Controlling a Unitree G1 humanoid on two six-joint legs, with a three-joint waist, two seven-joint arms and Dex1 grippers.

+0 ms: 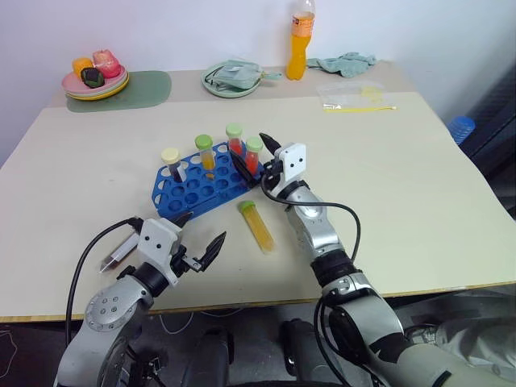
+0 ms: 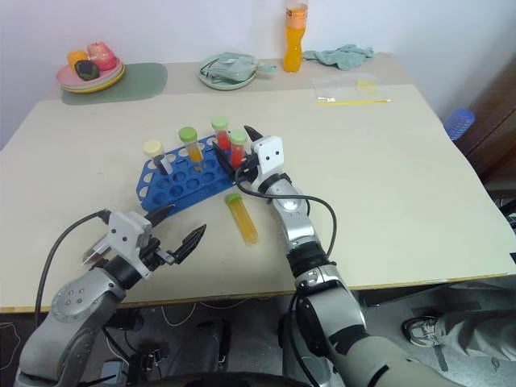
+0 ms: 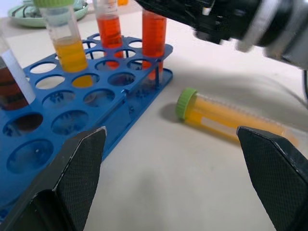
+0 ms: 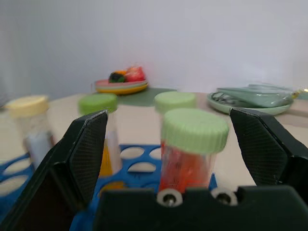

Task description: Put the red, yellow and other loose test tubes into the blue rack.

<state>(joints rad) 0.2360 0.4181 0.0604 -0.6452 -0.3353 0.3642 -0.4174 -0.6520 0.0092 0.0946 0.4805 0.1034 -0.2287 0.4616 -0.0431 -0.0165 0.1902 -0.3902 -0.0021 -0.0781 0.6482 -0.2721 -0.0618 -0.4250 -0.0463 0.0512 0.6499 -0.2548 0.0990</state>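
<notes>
The blue rack [image 1: 197, 189] sits mid-table with several capped tubes upright in it: a dark one with a cream cap [image 1: 170, 161], a yellow one [image 1: 205, 153] and two red ones [image 1: 235, 139]. My right gripper [image 4: 168, 130] is open, and its fingers straddle the red tube [image 4: 190, 154] at the rack's right end without touching it. One loose yellow test tube [image 1: 258, 226] with a green cap lies flat on the table just in front of the rack. My left gripper [image 1: 204, 227] hangs open and empty near the front edge, pointing toward the lying tube [image 3: 231, 120].
At the back stand a tall orange drink bottle [image 1: 300, 40], a plate of toy fruit [image 1: 95, 81] on a green mat [image 1: 145, 87], a green plate with a cloth [image 1: 232, 79], a teal rag [image 1: 347, 63] and a clear bag [image 1: 355, 95].
</notes>
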